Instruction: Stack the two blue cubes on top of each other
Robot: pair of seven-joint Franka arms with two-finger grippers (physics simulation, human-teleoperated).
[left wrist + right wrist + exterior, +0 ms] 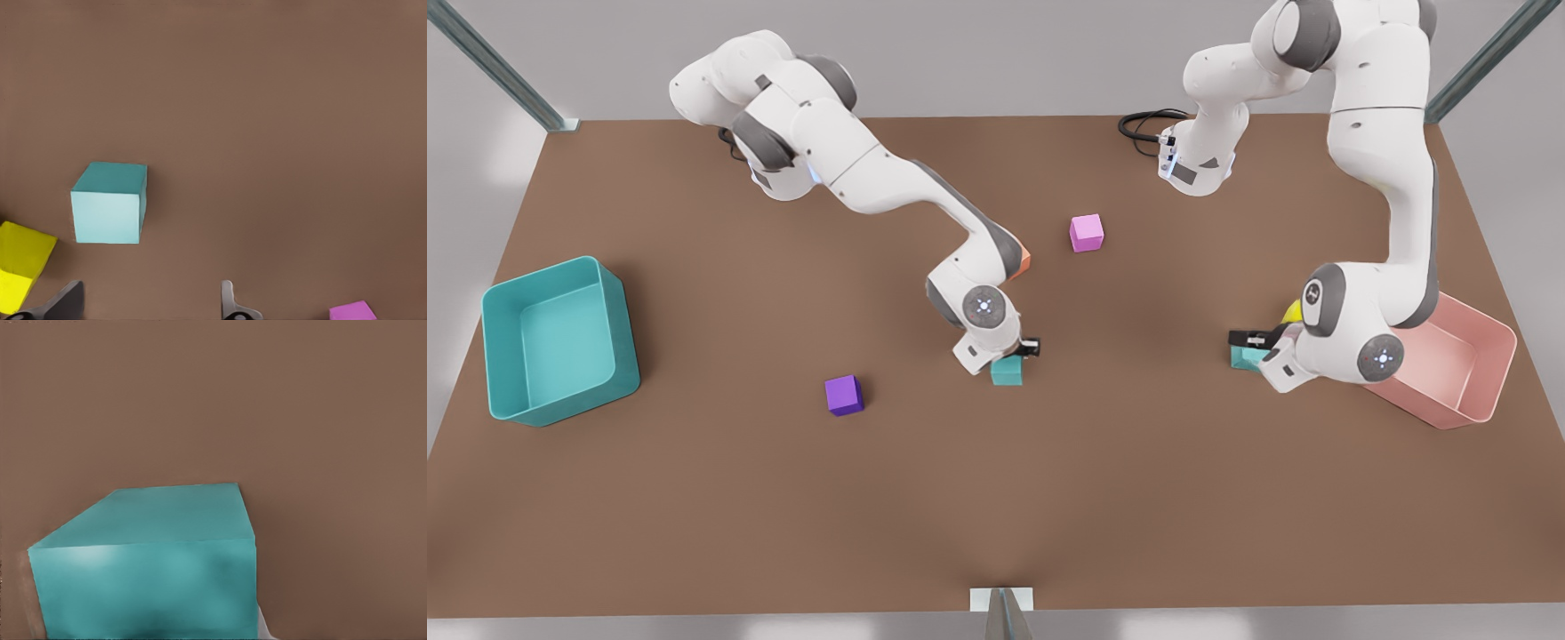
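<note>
Near the table's [694, 498] middle, the right claw [1009, 354] sits low over one blue cube [1007, 372], which rests on the table. The wrist view shows this cube very close, but I cannot tell whether the claw has hold of it. An orange cube [1024, 260] peeks out from behind that arm, a pink cube [1086, 232] lies farther back, and a purple cube [844, 394] lies to the front view's left.

Toward the front view's right, the left claw [148, 308] is spread wide with nothing in it. The other blue cube [108, 203] lies just beyond its fingertips [230, 303]. A yellow cube [20, 270] sits just beside that cube, and the arm partly hides both in the front view. A pink bin [1485, 356] stands behind that arm, and a teal bin [618, 338] stands at the far left.
</note>
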